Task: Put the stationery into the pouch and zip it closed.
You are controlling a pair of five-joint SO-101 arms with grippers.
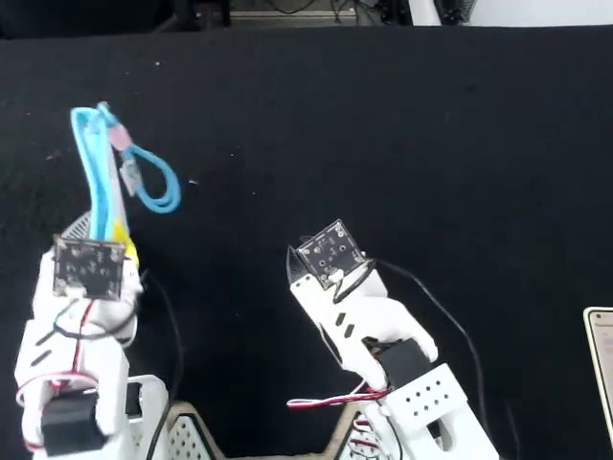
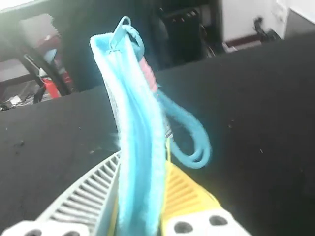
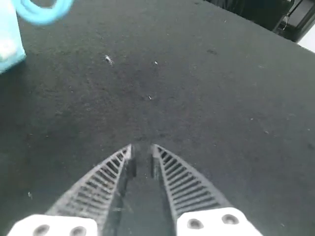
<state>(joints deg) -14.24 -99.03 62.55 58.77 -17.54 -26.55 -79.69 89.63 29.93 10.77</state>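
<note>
So the pouch (image 1: 96, 163) is held up on end over the desk (image 1: 402, 134) by the left gripper (image 1: 113, 230), whose jaws are clamped on its lower end, one white side and one yellow side squeezing the fabric between them. It's a light blue, fuzzy-looking cloth thing, and I'd guess it weighs next to nothing. It does look floppy though: it rises above the jaws with a slight lean, and I wouldn't trust it to hold its shape if you push on it. The wrist loop (image 1: 158, 187) dangles free off one side near the top, so to me that's a snag risk more than a handle. The zip pull (image 2: 123, 27) sits at the very top end, close to a small pink tag (image 2: 149, 73). It's a tiny tab, probably slippery, so I'd pinch squarely across the flat of it, not at the tip. I can't tell from here whether the zip is run fully home or what's inside. The right gripper (image 3: 142, 152) hovers low over bare desk, well apart from the pouch, jaws all but closed on nothing. My take: the low grip on the body is a good anchor, and the pull wants tugging with the cloth taut, or it'll bunch up along the zip.
</note>
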